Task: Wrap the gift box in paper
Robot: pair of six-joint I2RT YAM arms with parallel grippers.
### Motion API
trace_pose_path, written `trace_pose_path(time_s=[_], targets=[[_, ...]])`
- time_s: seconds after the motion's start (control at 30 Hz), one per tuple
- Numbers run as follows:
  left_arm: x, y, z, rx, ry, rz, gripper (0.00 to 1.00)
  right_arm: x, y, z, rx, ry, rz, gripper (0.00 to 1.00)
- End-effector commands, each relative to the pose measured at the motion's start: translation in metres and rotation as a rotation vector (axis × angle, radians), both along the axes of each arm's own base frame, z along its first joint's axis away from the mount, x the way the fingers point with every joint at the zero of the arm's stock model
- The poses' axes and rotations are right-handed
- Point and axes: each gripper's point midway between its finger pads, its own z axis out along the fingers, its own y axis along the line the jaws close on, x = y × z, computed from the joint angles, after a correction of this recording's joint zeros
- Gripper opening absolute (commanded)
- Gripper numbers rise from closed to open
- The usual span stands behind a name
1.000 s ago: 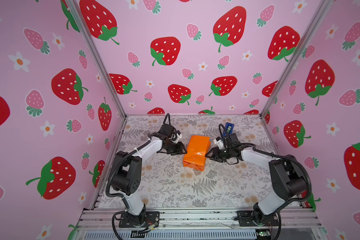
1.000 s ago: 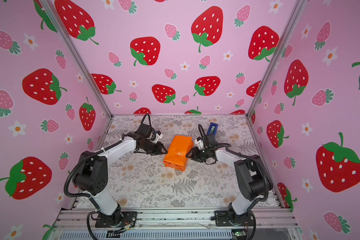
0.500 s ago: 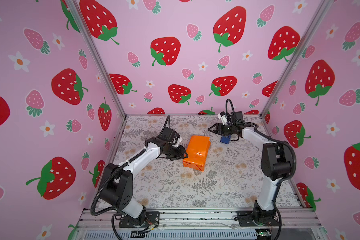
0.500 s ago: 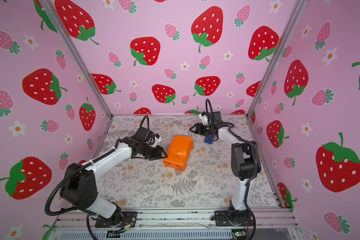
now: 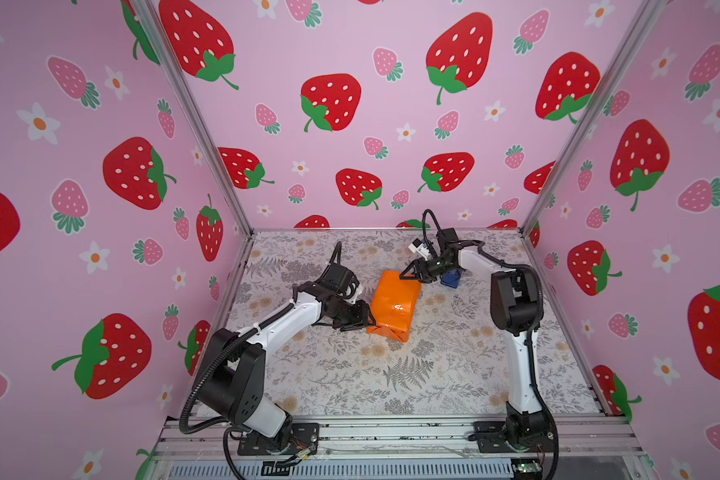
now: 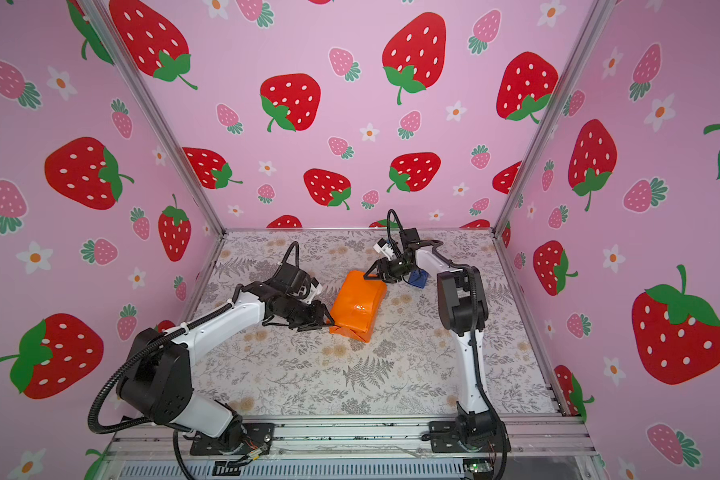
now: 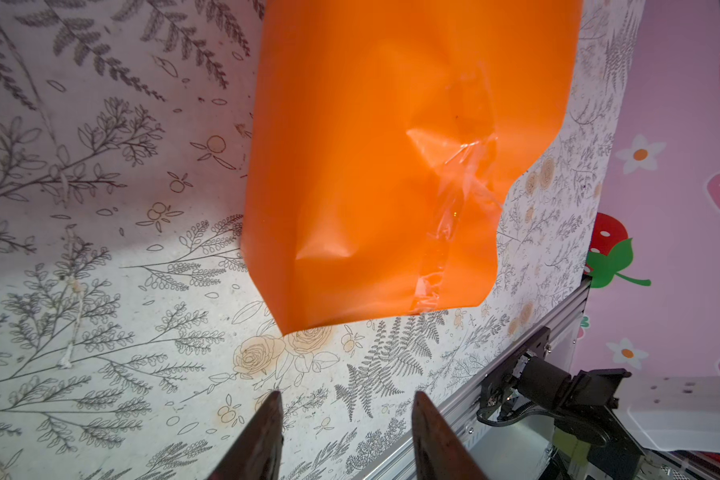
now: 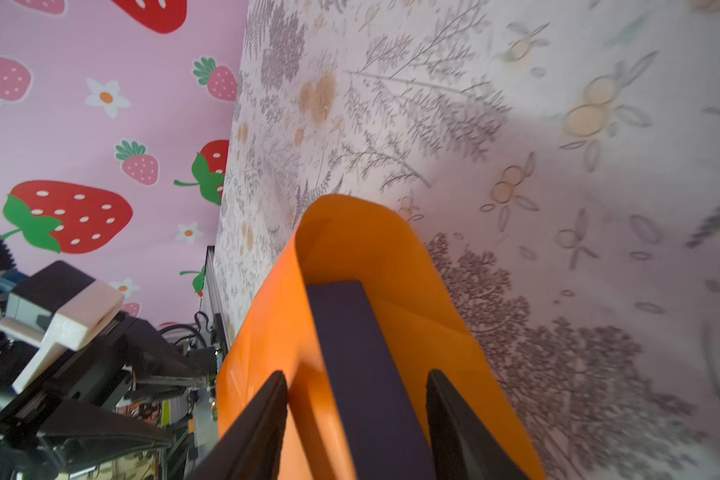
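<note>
— Strawberry walls [image 5: 350,62], floral table covering [image 5: 433,374]. Where's the paper [image 5: 391,303]?
— Just ahead of my left gripper [image 7: 346,392]. That arm is stretched low, jaws spread.
— And the gift box [image 8: 362,332]?
— It's inside the paper's open end, between my right gripper [image 8: 356,372]'s parted jaws. That arm is folded sharply at the elbow.

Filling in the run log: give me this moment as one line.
paper around gift box, far end open | left hand open, empty, beside near corner | right hand open at far end
</note>
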Motion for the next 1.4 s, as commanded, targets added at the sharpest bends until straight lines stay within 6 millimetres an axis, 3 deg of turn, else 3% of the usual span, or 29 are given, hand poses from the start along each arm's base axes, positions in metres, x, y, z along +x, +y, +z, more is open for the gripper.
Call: trace_pose_path(time_s=[0.0,0.23,0.47,0.77,1.13,1.27,1.37], targets=[[0.002,-0.003,0.004,-0.006,0.002,-0.004,0.52,-0.018,0.001,0.004,0.055,0.032,0.066,0.47],[0.001,-0.002,0.003,-0.002,0.003,-0.009,0.52,-0.017,0.004,0.011,0.087,0.036,0.067,0.19],[0.002,-0.002,0.004,-0.002,-0.004,-0.009,0.52,-0.02,0.001,0.026,0.088,0.025,0.058,0.0],[0.011,0.003,0.021,0.03,-0.064,-0.017,0.52,-0.028,-0.006,0.08,0.054,-0.066,-0.01,0.0],[0.02,0.009,0.033,0.04,-0.102,0.004,0.51,-0.064,0.001,0.132,-0.078,-0.215,-0.039,0.0],[0.02,0.01,0.03,0.042,-0.093,0.003,0.52,-0.086,0.008,0.133,-0.144,-0.242,-0.008,0.0],[0.02,0.01,0.029,0.046,-0.091,0.001,0.52,-0.108,0.011,0.121,-0.189,-0.238,0.025,0.09]])
